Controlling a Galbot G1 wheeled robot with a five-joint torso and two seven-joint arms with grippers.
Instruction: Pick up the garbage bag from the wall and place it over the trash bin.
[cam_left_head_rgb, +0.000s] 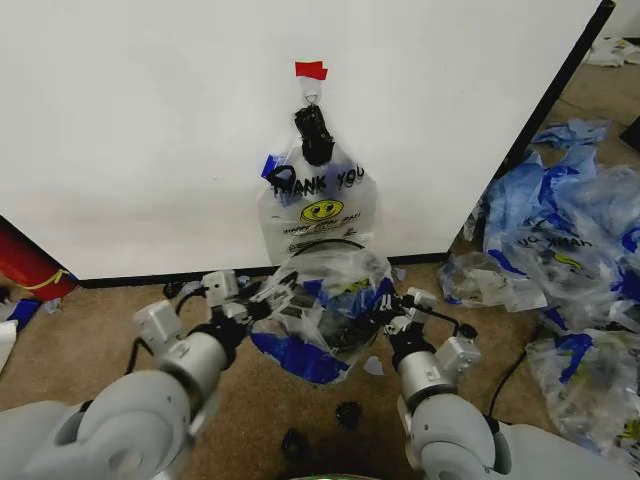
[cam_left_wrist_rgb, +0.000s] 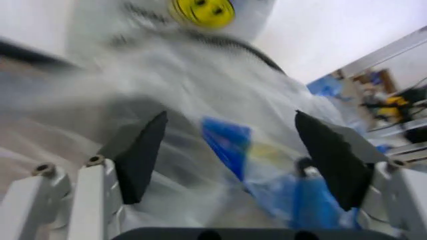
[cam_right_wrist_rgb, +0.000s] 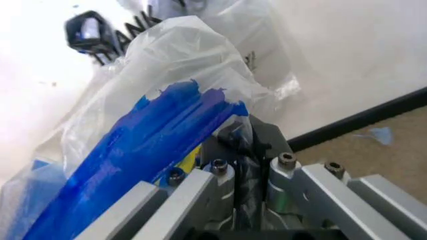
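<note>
White wall (cam_left_head_rgb: 150, 130) stands behind the work, w/ a red tape strip (cam_left_head_rgb: 311, 70) and a small hook (cam_left_head_rgb: 312, 96) from which a bundle of bags (cam_left_head_rgb: 320, 205) hangs, tied by a black knot (cam_left_head_rgb: 314, 133). On the brown carpet to the right lies a heap of blue-and-clear bags (cam_left_head_rgb: 570, 250).

The garbage bag (cam_left_head_rgb: 320, 305) is low in front of the wall, stretched between both grippers and lying over the black wire trash bin (cam_left_head_rgb: 350, 335), which shows through the plastic. Right gripper (cam_left_head_rgb: 400, 318) is clamped on the bag's blue trim (cam_right_wrist_rgb: 160, 150) — the jaws are together with the film pinched in. Left gripper (cam_left_wrist_rgb: 243, 152) has its pads (cam_left_wrist_rgb: 143, 155) apart, plastic lying between them, approx. at the bag's left edge.

To do this step well, I think the mouth should stay wide and level – both sides pulled evenly, so the rim of the bin goes inside the opening and the thin film does not tear.
</note>
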